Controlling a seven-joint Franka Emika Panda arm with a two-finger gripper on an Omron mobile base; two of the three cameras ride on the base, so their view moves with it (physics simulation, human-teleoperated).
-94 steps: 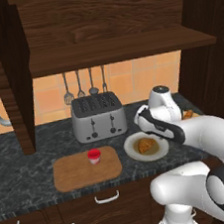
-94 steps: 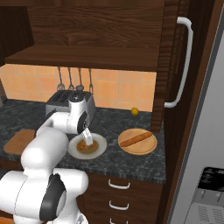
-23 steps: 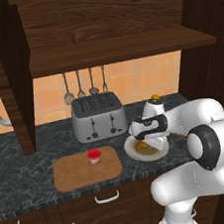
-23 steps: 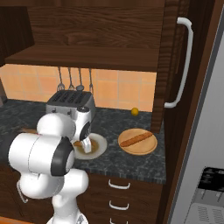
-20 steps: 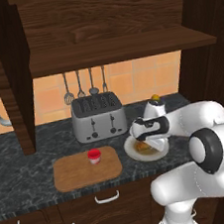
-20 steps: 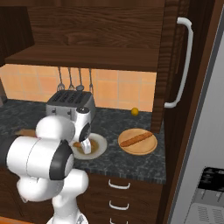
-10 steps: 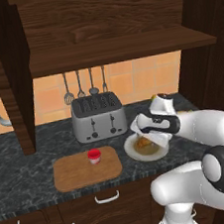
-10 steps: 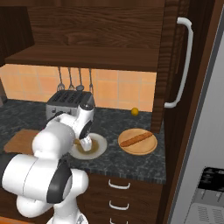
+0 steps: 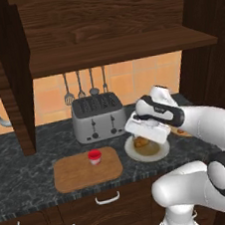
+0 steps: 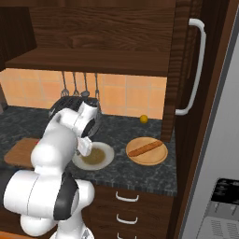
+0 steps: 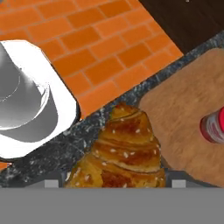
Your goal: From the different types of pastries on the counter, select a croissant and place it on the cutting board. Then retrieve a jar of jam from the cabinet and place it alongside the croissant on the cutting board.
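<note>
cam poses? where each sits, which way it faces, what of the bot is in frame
Left base view: behind-left, looks forward-down at the counter; arm rises lower right, hand over the white plate.
Right base view: behind-right, same counter; arm lower left.
Hand view: on the hand, facing the croissant.
Shared: cutting board, jar of jam.

- A silver four-slot toaster (image 9: 97,117) stands at the back of the worktop, against the orange tiled wall (image 9: 47,100).
- Four utensils (image 9: 85,84) hang on that wall just above the toaster.
- A white plate (image 10: 95,156) lies to the toaster's right.
- A round wooden plate (image 10: 147,151) sits farther right, well apart from the toaster.
- A small yellow-orange fruit (image 10: 144,119) rests behind it by the wall.
- A tall door carries a long white handle (image 10: 196,65).
</note>
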